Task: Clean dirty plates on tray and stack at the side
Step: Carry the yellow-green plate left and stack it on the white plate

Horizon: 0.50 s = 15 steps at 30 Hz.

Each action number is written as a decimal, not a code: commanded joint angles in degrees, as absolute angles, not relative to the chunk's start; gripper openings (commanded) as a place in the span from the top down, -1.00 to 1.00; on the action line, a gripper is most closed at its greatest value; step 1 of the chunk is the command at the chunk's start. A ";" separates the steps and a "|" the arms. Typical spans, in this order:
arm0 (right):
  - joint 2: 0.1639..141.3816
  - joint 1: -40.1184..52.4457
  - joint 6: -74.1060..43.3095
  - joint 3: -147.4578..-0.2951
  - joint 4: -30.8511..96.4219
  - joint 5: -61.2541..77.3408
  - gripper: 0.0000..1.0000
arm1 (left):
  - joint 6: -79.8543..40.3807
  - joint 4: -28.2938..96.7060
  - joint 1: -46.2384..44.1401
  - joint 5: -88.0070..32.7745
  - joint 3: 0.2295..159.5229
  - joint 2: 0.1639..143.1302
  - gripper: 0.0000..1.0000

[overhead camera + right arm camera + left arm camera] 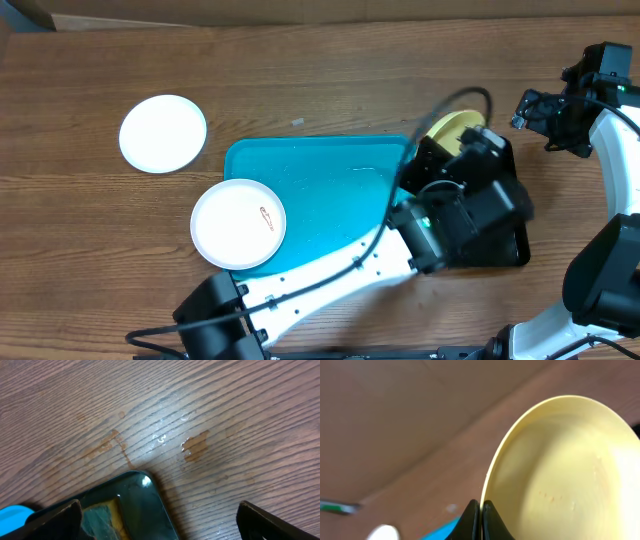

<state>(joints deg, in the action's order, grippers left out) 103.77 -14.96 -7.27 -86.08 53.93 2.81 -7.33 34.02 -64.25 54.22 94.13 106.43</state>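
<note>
At the rim of the pale yellow plate (560, 475), your left jaws are pinched shut, holding it tilted over the black tray (160, 505); your right jaws gape wide, empty. One white plate (163, 133) lies on the counter (300, 80), apparently done; a smeared white plate (238, 224) sits at the turquoise tray's (320, 170) corner, uncleaned. Only the left wrist view shows faint orange flecks on the yellow plate.
</note>
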 commanded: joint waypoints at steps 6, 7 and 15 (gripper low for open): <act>103.53 -14.85 -7.49 -86.32 53.67 3.05 -1.00 | -21.98 41.28 -44.31 14.70 95.37 104.99 0.91; 103.53 -14.85 -7.49 -86.32 53.67 3.05 -1.00 | -22.85 42.39 -40.21 9.17 95.37 104.99 0.91; 103.53 -14.85 -7.49 -86.32 53.69 3.05 -1.00 | -24.08 48.80 -7.70 -16.56 95.35 105.01 0.91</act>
